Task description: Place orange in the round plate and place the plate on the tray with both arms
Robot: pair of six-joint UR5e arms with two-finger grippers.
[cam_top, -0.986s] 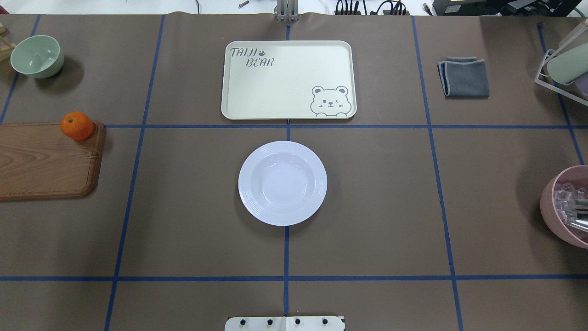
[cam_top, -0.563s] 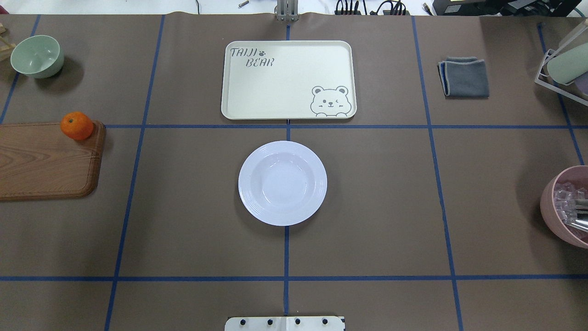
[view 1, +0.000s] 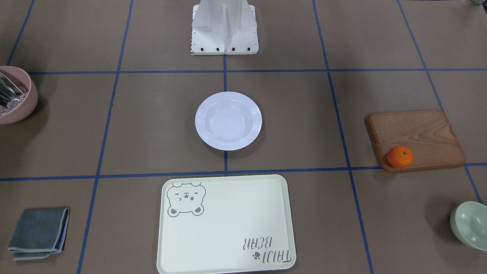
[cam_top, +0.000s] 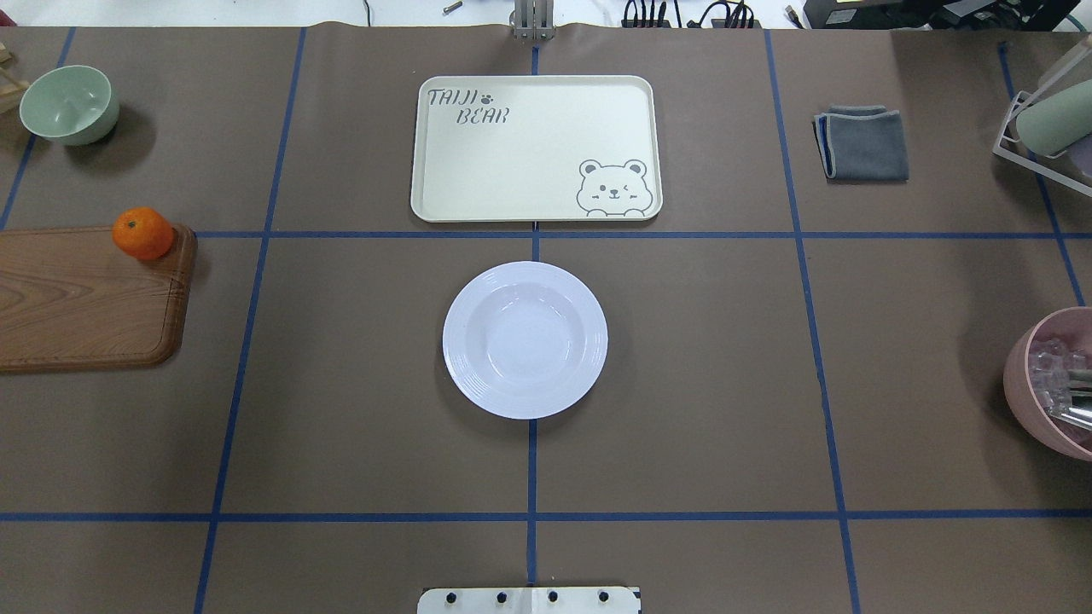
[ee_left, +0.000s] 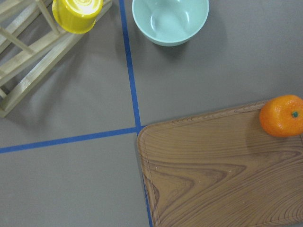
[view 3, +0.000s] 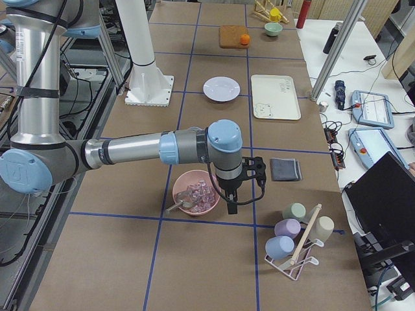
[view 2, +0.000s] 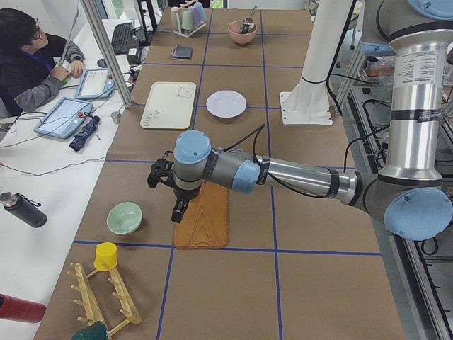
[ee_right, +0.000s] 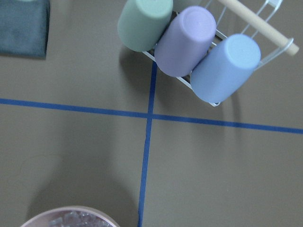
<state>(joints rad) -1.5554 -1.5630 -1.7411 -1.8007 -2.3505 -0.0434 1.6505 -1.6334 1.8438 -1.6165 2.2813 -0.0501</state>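
Note:
The orange (cam_top: 143, 233) rests on the far corner of a wooden board, and the left wrist view shows the orange (ee_left: 282, 116) at its right edge. The white round plate (cam_top: 525, 339) sits empty at the table's middle. Beyond it lies the cream tray (cam_top: 535, 149) with a bear drawing, also empty. My left gripper (view 2: 180, 210) hangs over the board's end away from the orange, seen only in the exterior left view. My right gripper (view 3: 232, 202) hovers beside a pink bowl, far from the plate (view 3: 221, 88). Both grippers are open.
The wooden board (cam_top: 85, 298) and a pale green bowl (cam_top: 68, 104) are at the left. A grey cloth (cam_top: 863, 143), a pink bowl (cam_top: 1054, 384) of clear pieces and a cup rack (ee_right: 189, 42) are at the right. A person (view 2: 28, 57) sits beyond the table's far side.

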